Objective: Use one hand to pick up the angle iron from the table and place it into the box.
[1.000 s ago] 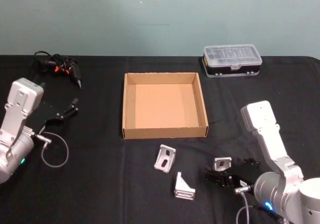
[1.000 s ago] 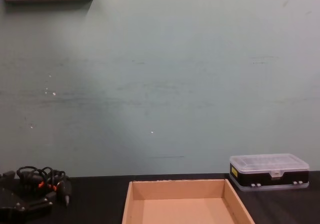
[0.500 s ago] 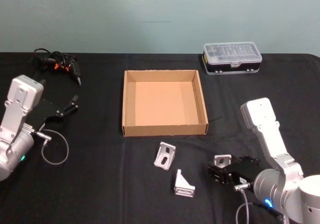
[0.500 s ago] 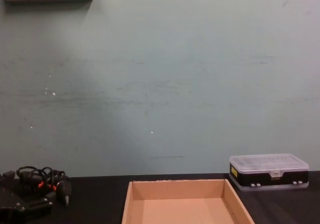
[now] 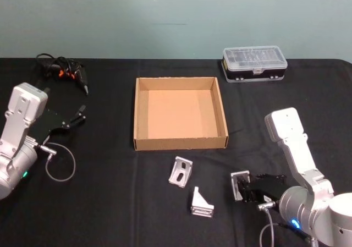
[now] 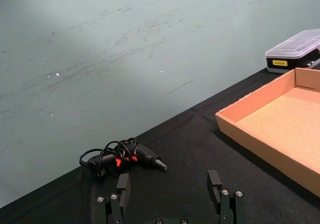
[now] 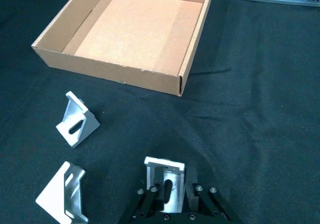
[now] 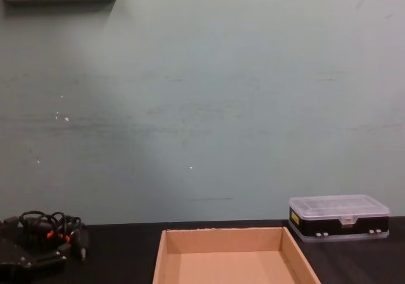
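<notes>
**Grasp step: bracket in the right claw, lift is next**

Near right: my right gripper [image 5: 246, 191] is sitting low over the table [image 5: 110, 203], pinched narrow onto the angle iron [image 7: 165, 176]. One finger is on each side of its upright plate. As far as I can judge it's gripped and barely off the cloth, if at all.

Two spare brackets [image 5: 181, 171] are lying just left of it, one nearer, one farther. I'm leaving those alone.

My left gripper [image 6: 170, 194] is idling at mid left, fingers spread wide, holding nothing.

Beyond the brackets, at mid table, the box [image 5: 180, 143] is sitting empty with its near wall facing me.

Far back: the plastic case [image 5: 254, 64] is on the right and the cable tangle [image 5: 63, 71] on the left. Neither is in the path.

I'm reading this as pick done, transfer not started. Next move calls for:
- lifting straight up, high enough to clear the box's near wall
- carrying forward and left, over the box floor
- lowering before opening, so the bracket isn't bouncing out
</notes>
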You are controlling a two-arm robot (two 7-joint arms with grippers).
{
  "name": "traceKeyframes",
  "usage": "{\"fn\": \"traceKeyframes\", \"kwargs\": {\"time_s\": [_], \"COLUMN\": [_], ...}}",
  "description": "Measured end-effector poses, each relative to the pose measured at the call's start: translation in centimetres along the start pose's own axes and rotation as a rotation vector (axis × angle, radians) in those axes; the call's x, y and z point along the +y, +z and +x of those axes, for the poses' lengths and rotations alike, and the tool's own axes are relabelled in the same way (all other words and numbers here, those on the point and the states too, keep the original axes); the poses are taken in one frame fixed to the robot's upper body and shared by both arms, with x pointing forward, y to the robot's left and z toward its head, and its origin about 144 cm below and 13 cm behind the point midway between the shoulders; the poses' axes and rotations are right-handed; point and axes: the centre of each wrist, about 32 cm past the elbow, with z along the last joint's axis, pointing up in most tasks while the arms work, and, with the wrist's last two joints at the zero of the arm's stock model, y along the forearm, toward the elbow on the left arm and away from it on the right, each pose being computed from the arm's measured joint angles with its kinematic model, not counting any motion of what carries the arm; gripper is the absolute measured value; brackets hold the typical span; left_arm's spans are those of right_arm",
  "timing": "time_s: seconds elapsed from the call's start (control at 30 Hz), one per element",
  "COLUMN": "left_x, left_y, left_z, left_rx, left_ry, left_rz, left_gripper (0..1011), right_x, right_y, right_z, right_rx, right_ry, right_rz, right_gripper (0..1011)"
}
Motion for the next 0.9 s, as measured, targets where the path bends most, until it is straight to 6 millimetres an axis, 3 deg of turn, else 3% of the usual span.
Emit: {"fn": "traceKeyframes", "kwargs": {"time_s": [0.1,0.27,0.9], "left_x": [0.0,0.0,0.0], "left_y": [0.0,0.0,0.0], "left_z": [0.0,0.0,0.0], "left_rx": [0.0,0.0,0.0], "left_ry": [0.0,0.0,0.0], "left_rz": [0.0,0.0,0.0], "left_gripper": [1011,1011,1011], "right_x": [0.0,0.0,-0.57], "right_y": [0.0,0.0,0.49], "right_z": [0.0,0.0,-0.01], "right_rx": [0.0,0.0,-0.014], "right_ry": [0.0,0.0,0.003], "right_rz": [0.0,0.0,0.043], "right_gripper": [162,47,20]}}
